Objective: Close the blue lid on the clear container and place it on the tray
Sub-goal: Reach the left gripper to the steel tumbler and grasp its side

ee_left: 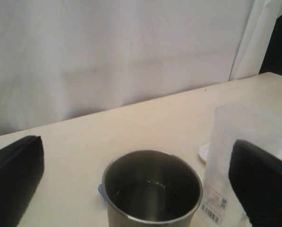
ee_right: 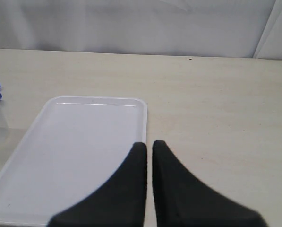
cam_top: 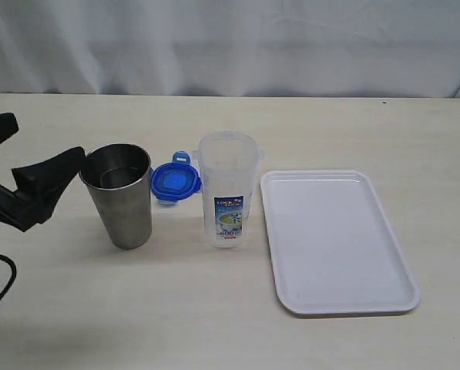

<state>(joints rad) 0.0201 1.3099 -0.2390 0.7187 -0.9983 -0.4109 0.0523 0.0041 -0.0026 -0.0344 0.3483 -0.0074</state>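
Shows a pale table (cam_top: 75,308) carrying everything. Finds the tray (cam_top: 334,239) lying flat toward the right. Catches the left tool (cam_top: 49,137) at the left edge, jaws spread wide, gripping nothing, just beside a steel tumbler (cam_top: 122,200). Has the right tool (ee_right: 149,144) pressed closed and empty, seen against the tray's rim in the right wrist view. Places the clear container (cam_top: 226,185) upright and open-topped between tumbler and tray. Leaves the blue lid (cam_top: 174,182) flat on the table between tumbler and container.

The steel tumbler (cam_top: 120,196) and clear container (cam_top: 227,189) crowd the blue lid (cam_top: 175,182) from both sides; open table (cam_top: 176,123) lies behind it.
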